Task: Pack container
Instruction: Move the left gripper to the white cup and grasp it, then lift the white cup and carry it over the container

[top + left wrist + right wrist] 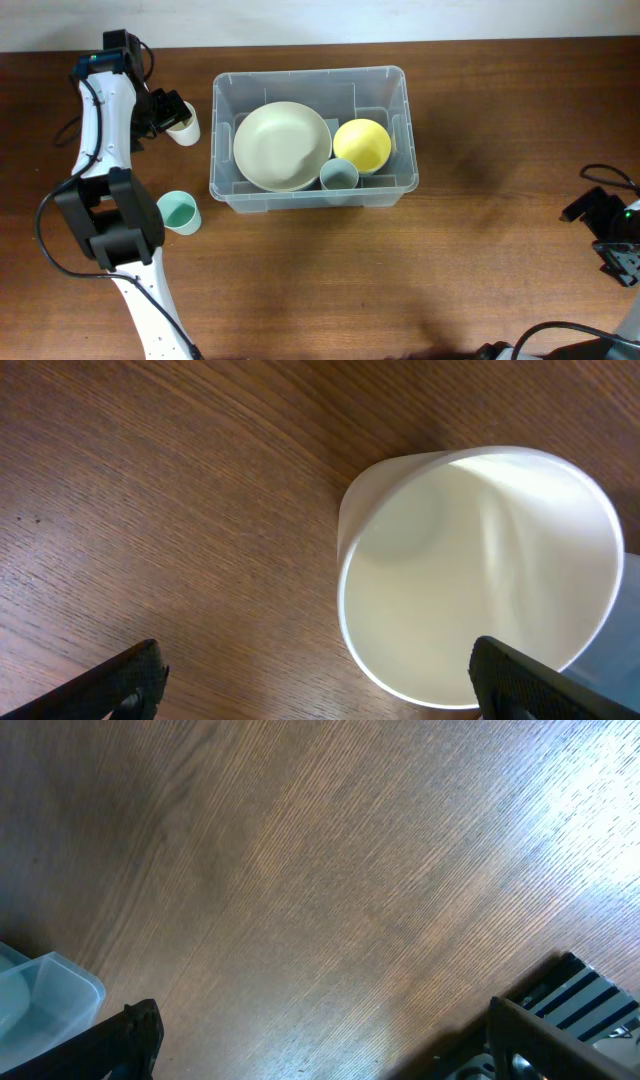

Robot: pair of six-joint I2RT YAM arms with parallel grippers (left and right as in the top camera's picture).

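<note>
Clear rectangular plastic container (310, 78) part filled; white cup (184, 128), mint-green cup (179, 211) unpacked at frame left; your left gripper (322, 678), right gripper (325, 1042) wide, empty

Clear plastic container (310, 73) (grained wood table (470, 260))

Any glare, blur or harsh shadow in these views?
Overhead: evenly lit, sharp, no glare on the container. Left wrist: the white cup is bright inside and slightly soft. Right wrist: glare washes the table at upper right; upper left is dim.
</note>
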